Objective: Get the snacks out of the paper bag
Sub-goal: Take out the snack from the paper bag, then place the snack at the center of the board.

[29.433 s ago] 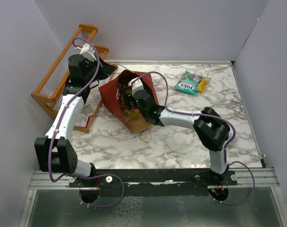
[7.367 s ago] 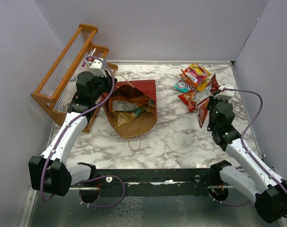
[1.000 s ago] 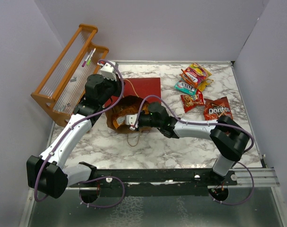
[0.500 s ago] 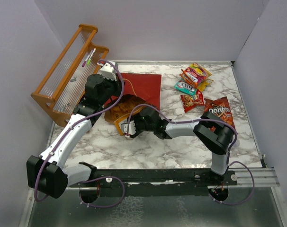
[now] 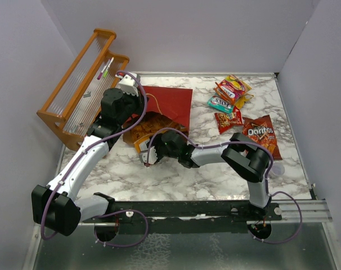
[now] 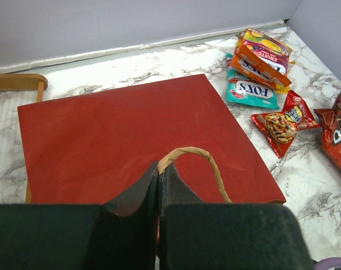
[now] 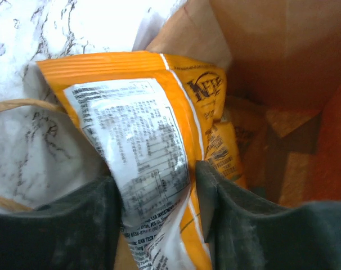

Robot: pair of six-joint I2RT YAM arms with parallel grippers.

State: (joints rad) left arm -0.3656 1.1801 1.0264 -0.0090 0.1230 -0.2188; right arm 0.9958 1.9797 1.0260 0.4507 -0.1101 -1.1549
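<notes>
top: high behind my bases, down over whole bench [image 5: 204, 181] | left wrist: high over paper bag [image 6: 131, 129], facing far wall [image 6: 131, 25] | right wrist: very close, into bag mouth at orange packet [image 7: 148, 129] | all three share the bag

The left arm [image 5: 83, 152] and right arm [image 5: 212, 154] share one build: white shell links joined by chunky black joint housings. A thin purple cable [image 5: 143, 107] loops loosely along each, from the black mounting rail [image 5: 182, 207] outward. That rail seems dotted with small screws, though they are hard to make out. Farthest from the rail, the left pincer [image 6: 158, 171] and right pincer [image 7: 156, 180] have matte black fingers, the right pair scuffed grey.
</notes>
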